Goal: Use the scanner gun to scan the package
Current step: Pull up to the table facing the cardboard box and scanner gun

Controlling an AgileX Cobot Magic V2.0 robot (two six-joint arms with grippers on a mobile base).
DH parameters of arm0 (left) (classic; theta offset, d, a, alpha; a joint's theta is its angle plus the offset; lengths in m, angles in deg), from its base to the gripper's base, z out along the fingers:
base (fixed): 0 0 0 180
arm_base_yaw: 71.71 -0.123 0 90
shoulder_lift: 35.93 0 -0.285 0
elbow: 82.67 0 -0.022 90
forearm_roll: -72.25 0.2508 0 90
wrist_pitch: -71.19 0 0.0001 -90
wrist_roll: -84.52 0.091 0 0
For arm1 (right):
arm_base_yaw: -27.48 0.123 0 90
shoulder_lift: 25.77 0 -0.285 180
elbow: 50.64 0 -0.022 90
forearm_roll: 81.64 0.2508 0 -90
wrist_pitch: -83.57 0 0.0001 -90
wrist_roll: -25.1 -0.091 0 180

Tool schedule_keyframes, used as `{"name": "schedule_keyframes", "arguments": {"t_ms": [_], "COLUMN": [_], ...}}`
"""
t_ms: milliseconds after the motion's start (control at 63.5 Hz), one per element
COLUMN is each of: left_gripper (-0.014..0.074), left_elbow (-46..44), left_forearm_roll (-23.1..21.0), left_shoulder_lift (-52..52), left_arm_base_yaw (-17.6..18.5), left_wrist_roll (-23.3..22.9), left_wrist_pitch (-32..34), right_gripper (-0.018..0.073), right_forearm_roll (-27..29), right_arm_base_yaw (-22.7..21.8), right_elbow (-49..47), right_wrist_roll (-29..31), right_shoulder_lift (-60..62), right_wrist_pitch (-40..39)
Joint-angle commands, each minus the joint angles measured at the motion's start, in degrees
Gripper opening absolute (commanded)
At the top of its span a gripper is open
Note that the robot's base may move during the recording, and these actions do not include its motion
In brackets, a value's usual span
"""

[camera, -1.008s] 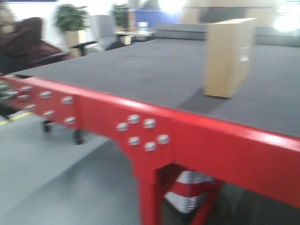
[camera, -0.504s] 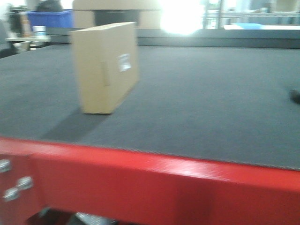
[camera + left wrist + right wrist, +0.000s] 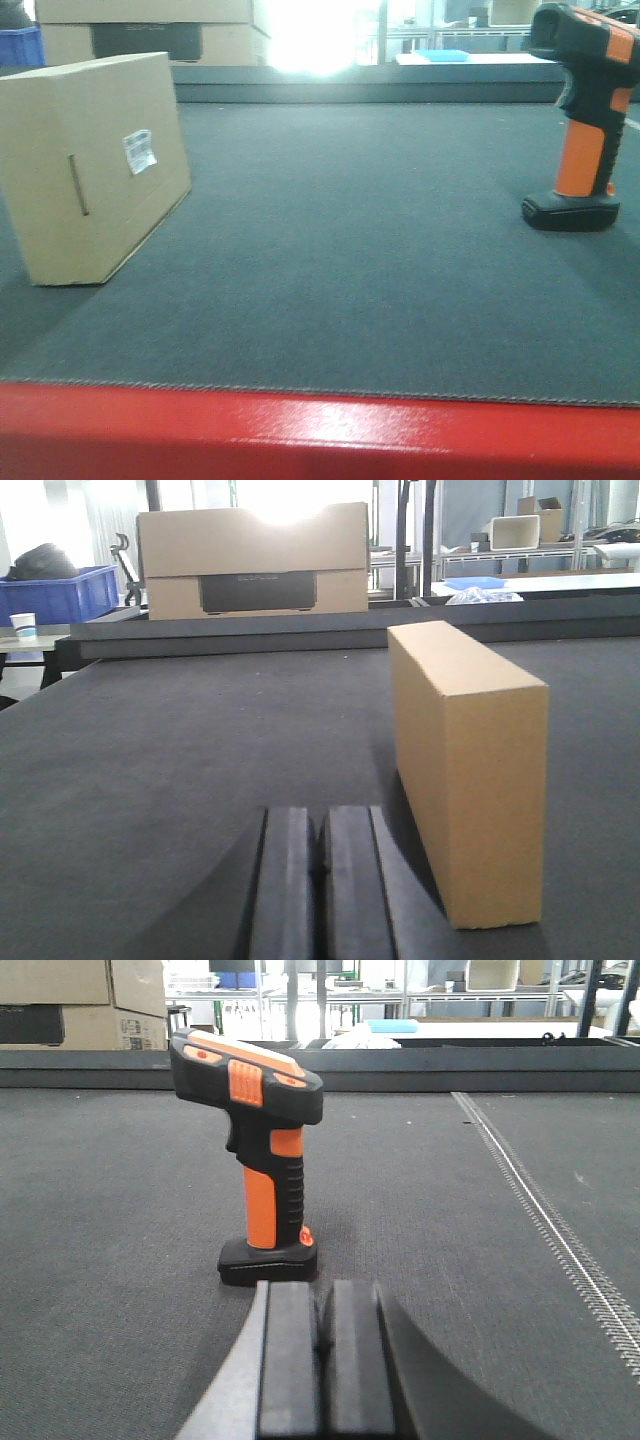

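A brown cardboard package (image 3: 95,165) stands on edge at the left of the dark grey table, a small white label on its side; it also shows in the left wrist view (image 3: 465,760). An orange and black scanner gun (image 3: 583,115) stands upright on its base at the right; it also shows in the right wrist view (image 3: 260,1150). My left gripper (image 3: 320,825) is shut and empty, just left of the package's near end. My right gripper (image 3: 322,1300) is shut and empty, just in front of the scanner's base.
The table's red front edge (image 3: 320,435) runs along the bottom. A raised dark ledge (image 3: 300,630) bounds the far side, with a large carton (image 3: 250,560) and a blue bin (image 3: 60,592) behind. A stitched seam (image 3: 545,1220) crosses the mat right of the scanner.
The front view has swung to the right: the package has slid from right of frame to the far left, and the scanner gun has come into view at the right.
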Motion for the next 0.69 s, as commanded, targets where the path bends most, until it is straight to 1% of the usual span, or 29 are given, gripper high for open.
{"name": "schedule_keyframes", "arguments": {"t_ms": [0, 677], "left_gripper": [-0.0111, -0.0111], "left_elbow": [-0.18, -0.18], "left_forearm_roll": [-0.17, -0.17], "left_shoulder_lift": [-0.16, -0.16], "left_arm_base_yaw": [-0.16, -0.16], "left_wrist_roll": [-0.43, -0.43], "left_wrist_pitch": [1.03, 1.03], "right_gripper": [-0.0154, -0.0154], "right_forearm_roll": [-0.46, -0.46], "right_arm_base_yaw": [0.47, 0.47], "right_elbow": [-0.02, -0.02], "right_wrist_roll": [0.09, 0.09], "right_shoulder_lift": [0.15, 0.15], "right_wrist_pitch": [-0.88, -0.88]}}
